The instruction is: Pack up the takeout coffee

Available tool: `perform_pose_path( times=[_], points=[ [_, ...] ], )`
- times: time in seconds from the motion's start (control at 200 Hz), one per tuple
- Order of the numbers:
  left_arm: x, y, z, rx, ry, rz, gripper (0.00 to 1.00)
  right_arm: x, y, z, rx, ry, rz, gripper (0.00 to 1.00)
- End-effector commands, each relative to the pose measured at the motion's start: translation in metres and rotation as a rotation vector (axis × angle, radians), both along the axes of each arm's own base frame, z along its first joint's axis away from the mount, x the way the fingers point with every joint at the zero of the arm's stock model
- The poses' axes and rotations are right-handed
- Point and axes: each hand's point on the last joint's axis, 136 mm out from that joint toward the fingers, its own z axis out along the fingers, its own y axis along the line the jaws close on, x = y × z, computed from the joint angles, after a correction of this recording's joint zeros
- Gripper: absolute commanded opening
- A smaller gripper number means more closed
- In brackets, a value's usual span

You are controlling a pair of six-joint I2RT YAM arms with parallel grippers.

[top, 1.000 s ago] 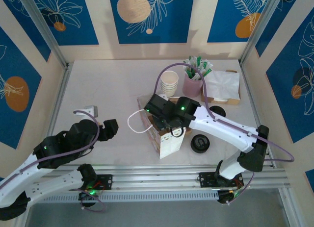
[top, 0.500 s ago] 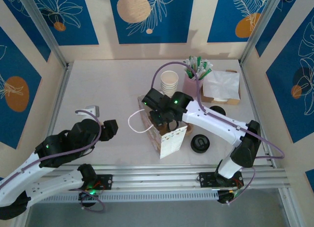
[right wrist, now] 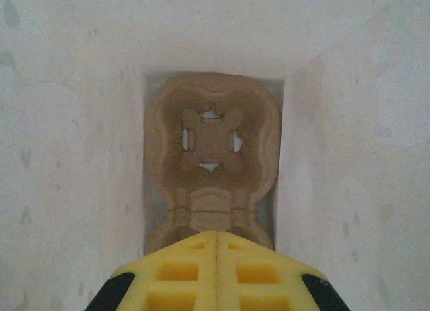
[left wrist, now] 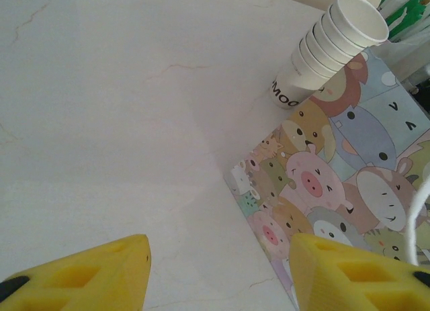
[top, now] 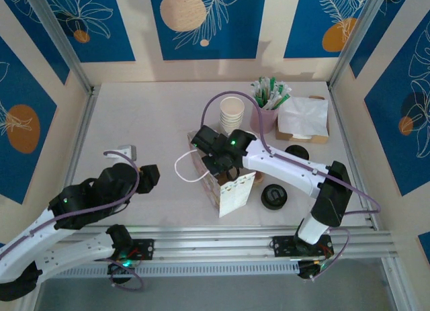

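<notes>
Right gripper (right wrist: 216,240) is poked down into the cartoon-animal paper bag (top: 235,195), its fingers (right wrist: 181,274) pressed together on nothing. The cardboard cup carrier (right wrist: 211,163) sits flat at the bag's bottom. Left gripper (left wrist: 218,257) hangs off to the left, jaws apart. Behind the bag, the pink cup (top: 264,117) holds green-white sticks (top: 272,91), and napkins (top: 306,113) fill the wooden tray (top: 302,138).
</notes>
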Motion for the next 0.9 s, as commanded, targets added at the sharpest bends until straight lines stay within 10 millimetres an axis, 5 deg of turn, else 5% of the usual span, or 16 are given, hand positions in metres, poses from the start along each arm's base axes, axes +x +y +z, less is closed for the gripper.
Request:
perform_pose_path(
  times=[0.0, 0.33, 0.895],
  points=[
    [0.000, 0.003, -0.005, 0.011, 0.008, 0.018, 0.57, -0.002, -0.001, -0.012, -0.011, 0.027, -0.001, 0.07],
    [0.000, -0.005, -0.008, -0.015, 0.024, 0.003, 0.57, 0.009, 0.005, -0.034, 0.015, 0.017, -0.015, 0.06],
    [0.001, -0.026, -0.016, -0.053, 0.064, -0.039, 0.59, 0.003, -0.007, -0.104, -0.084, 0.128, -0.053, 0.05]
  ],
)
